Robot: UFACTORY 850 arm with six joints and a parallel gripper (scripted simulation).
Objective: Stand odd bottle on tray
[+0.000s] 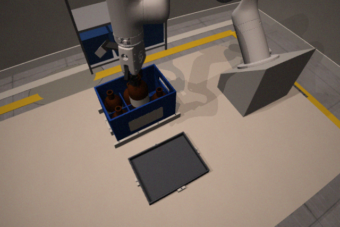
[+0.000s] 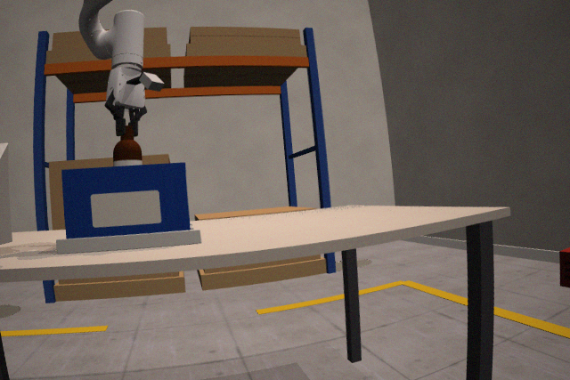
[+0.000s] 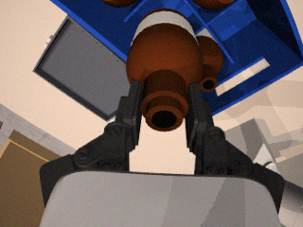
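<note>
We see the pincer (image 1: 134, 80) (image 2: 126, 129) (image 3: 164, 96) closed on the neck of a brown bottle (image 1: 138, 91) (image 2: 127, 150) (image 3: 163, 54), its dark, jointed fingers pressing from opposite sides just below the ringed mouth. The bottle has a rounded shoulder, a smooth amber-brown skin and a matte whitish band around its body; we find it upright, raised so that its shoulder and the upper part of the band stand above the rim, while its lower part is hidden by the wall of the blue crate (image 1: 170, 103) (image 2: 172, 178) (image 3: 106, 28). Thin blue dividers split the crate into compartments, and a flat greyish panel marks its long side. Around the held bottle we make out a left-hand bottle (image 1: 112, 102), a front bottle (image 1: 118, 112) and a right-hand bottle (image 1: 158, 93) in the crate, with a partly hidden bottle (image 1: 126, 97) just behind the held one. Pale, straight-edged rails (image 1: 148, 129) (image 2: 128, 241) run along the crate's foot. Near it, apart from the crate, the shallow, dark grey rectangular tray (image 1: 168, 168) (image 3: 82, 66) lies flat with a low raised lip and no bottle on it. Both rest on the smooth beige surface (image 1: 68, 164) (image 2: 345, 229). We see the smooth, pale, rounded arm (image 1: 123, 13) (image 2: 128, 37) reaching down from above.
</note>
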